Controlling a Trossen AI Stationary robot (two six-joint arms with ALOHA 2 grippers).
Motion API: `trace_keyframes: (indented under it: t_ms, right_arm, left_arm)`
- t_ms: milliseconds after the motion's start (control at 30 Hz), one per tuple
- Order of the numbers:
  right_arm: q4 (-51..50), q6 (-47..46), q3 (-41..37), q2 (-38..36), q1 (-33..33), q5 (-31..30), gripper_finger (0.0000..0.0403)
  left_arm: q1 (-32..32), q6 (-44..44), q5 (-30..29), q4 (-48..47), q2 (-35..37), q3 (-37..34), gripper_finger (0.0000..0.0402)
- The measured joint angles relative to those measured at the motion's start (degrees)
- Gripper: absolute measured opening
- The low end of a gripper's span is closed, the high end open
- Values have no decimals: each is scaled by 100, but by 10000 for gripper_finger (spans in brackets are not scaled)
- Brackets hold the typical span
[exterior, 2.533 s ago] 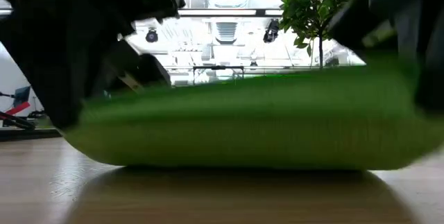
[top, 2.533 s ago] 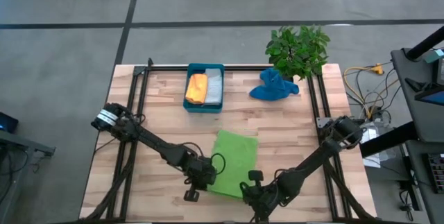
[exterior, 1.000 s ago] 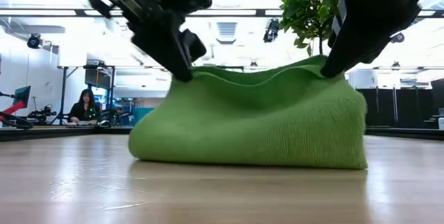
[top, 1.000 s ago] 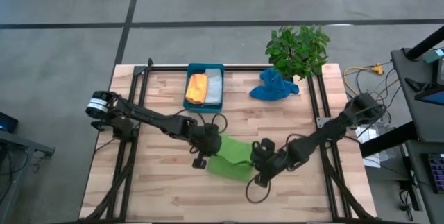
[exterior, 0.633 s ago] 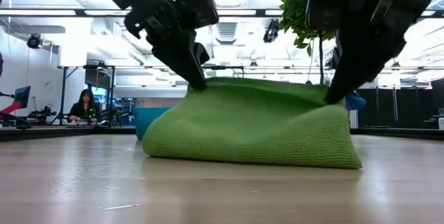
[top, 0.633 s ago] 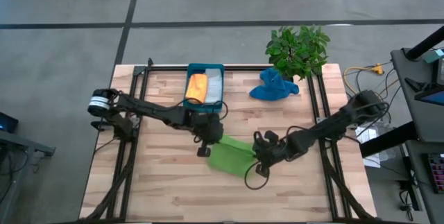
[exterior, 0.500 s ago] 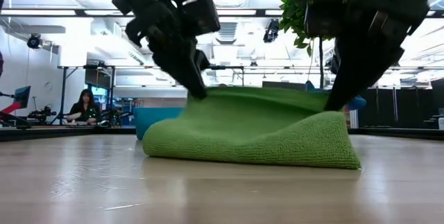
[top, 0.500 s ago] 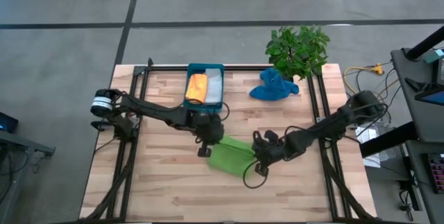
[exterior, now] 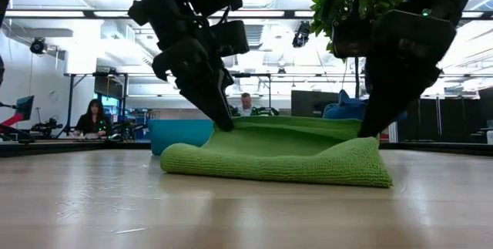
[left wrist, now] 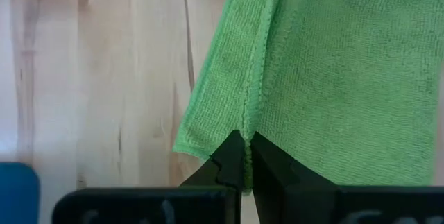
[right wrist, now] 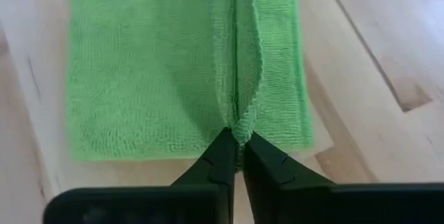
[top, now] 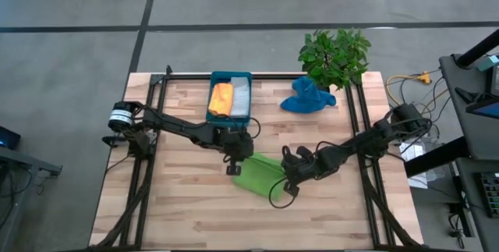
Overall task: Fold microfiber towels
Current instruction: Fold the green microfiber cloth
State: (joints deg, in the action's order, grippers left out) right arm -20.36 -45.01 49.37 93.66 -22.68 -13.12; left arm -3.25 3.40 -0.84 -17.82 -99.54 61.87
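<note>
The lime green microfiber towel (top: 259,176) lies folded over on itself at mid-table; its folded near side (exterior: 269,170) rests on the wood. My left gripper (top: 238,161) is shut on the upper layer's far left corner, and my right gripper (top: 285,180) is shut on its far right corner. Orange (top: 221,99) and grey (top: 240,98) towels lie in the teal tray (top: 231,119). The blue towel (top: 306,97) lies crumpled at the far right. My left gripper pinches the green towel's hemmed edge (left wrist: 248,128) between its two fingers, near a corner. The fingers (exterior: 219,110) slant down from above. That corner is held low over the lower layer, and the rest of the towel lies on the table. My right gripper pinches the towel's edge (right wrist: 238,123) between its two fingers, where the cloth bunches into a small ridge. The fingers (exterior: 377,118) slant down from above. The held corner sits just over the lower layer, with the towel's body on the table.
A potted plant (top: 335,55) stands at the far right corner, beside the blue towel. Black rails (top: 156,127) run along the table's left and right sides. In the low view, people sit in the room behind the table.
Both grippers have moved well toward the far edge, still shut on the green towel's edge. The towel, earlier spread out nearer the front, has been folded over on itself and drawn toward the far side.
</note>
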Motion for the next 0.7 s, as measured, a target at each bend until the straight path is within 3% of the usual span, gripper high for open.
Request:
trace_keyframes:
  t_ms: [133,300,500,600,700]
  right_arm:
    - [-203,-215,-3,-63,91,-16,46]
    - [-433,-456,-3,-434,133,-189,100]
    - [-135,-604,-1,-890,52,-471,146]
    - [392,-604,-1,-848,-30,-475,152]
    - [922,-713,2,-619,-111,-486,148]
  left_arm:
    - [29,-2,-68,18,9,0,28]
    - [113,-56,-278,-2,121,7,94]
    - [166,-708,-245,30,272,15,156]
    - [128,-761,216,28,274,12,160]
    - [-9,-763,387,-37,247,2,136]
